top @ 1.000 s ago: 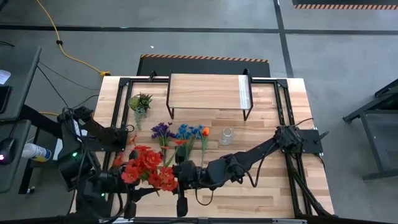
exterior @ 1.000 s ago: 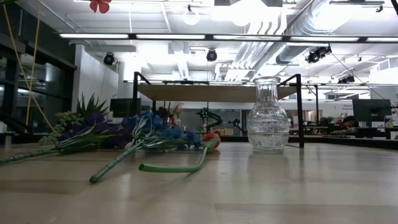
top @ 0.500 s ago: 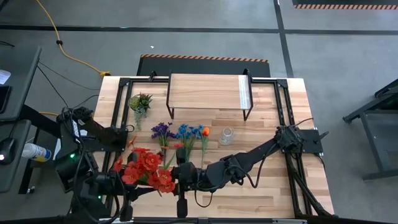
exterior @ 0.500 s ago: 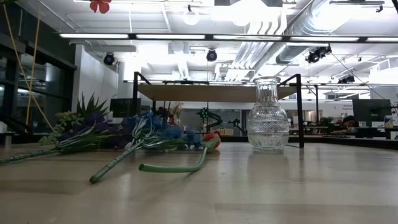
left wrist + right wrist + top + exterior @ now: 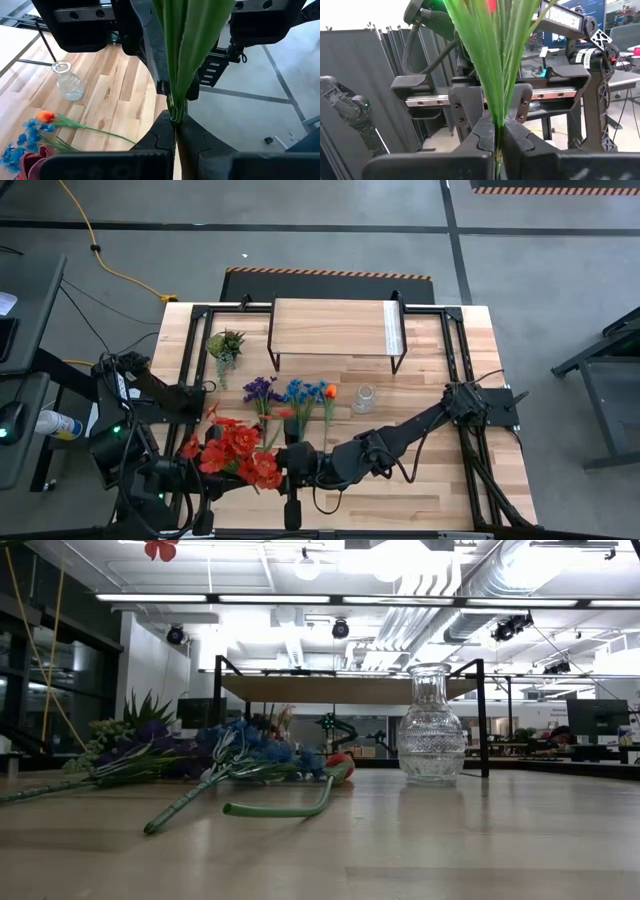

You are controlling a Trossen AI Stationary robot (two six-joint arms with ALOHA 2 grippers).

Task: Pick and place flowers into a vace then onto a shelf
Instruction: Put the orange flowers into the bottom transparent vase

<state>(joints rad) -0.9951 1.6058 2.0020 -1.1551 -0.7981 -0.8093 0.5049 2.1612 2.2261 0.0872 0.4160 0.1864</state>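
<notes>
The red flowers (image 5: 238, 452) hang above the table's (image 5: 430, 410) near edge, stems pinched by both the left gripper (image 5: 176, 131) and the right gripper (image 5: 496, 134), each closed tight, likely a handover. The glass vase (image 5: 364, 398) stands beyond them, empty.

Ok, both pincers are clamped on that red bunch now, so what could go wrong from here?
1. Left pincer and right pincer both grip the red flowers' stems; moving apart could tear or drop the bunch.
2. The glass vase has a narrow neck and stands free, so a thick bunch may jam or tip it.
3. The purple, blue and orange flowers lie between bunch and vase and could be swept along.
</notes>
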